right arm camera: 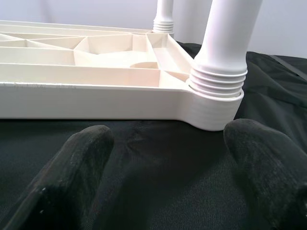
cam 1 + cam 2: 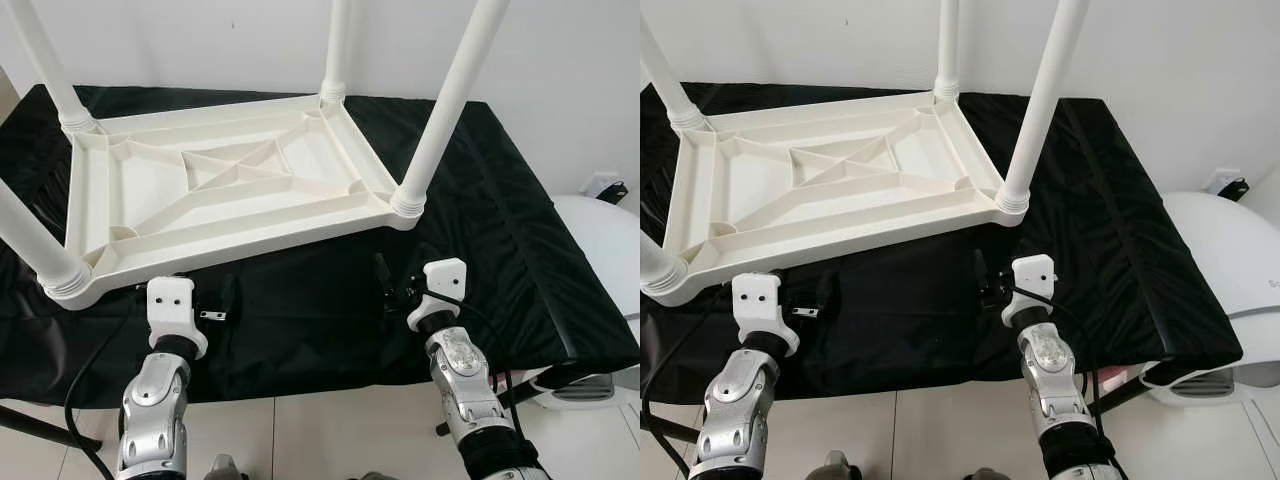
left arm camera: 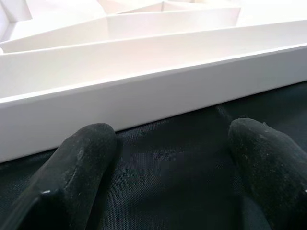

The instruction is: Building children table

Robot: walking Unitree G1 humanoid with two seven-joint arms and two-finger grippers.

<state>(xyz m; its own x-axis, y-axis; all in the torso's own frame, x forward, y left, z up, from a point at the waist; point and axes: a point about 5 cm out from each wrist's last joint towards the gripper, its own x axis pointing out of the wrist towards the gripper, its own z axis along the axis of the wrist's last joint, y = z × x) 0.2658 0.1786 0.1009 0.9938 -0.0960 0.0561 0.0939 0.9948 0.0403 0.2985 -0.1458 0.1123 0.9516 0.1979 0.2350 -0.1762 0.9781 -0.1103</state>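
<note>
Head views (left and right eye). You see the white plastic children's table (image 2: pixel 225 190) lying upside down on a black cloth-covered work surface (image 2: pixel 500 200), occupying the upper left and centre of the frame. Its ribbed underside faces up, and four white cylindrical legs rise from the corners; the near-right leg (image 2: pixel 445 110) stands in the upper right of centre, the near-left leg (image 2: pixel 30 240) at the left edge. The tabletop's long front rim runs across mid-frame, with a strip of bare black cloth between it and the cloth's near edge. More bare cloth lies to the right of the table. A white rounded appliance (image 2: pixel 605 250) sits at the right edge, beyond the cloth.

The left gripper (image 2: pixel 215 300) rests low on the cloth at lower left, just before the front rim. The right gripper (image 2: pixel 385 285) sits at lower centre-right, below the near-right corner.

Left wrist view. You see two black fingers (image 3: pixel 72 177) spread wide apart with nothing between them but cloth; the table's front rim (image 3: pixel 144 91) crosses the frame just beyond the tips, not touched.

Right wrist view. The black fingers (image 1: pixel 76 172) are likewise parted wide and empty. The threaded collar (image 1: pixel 216 86) of the near-right leg sits just ahead, near the finger on that side, with cloth visible between them.
</note>
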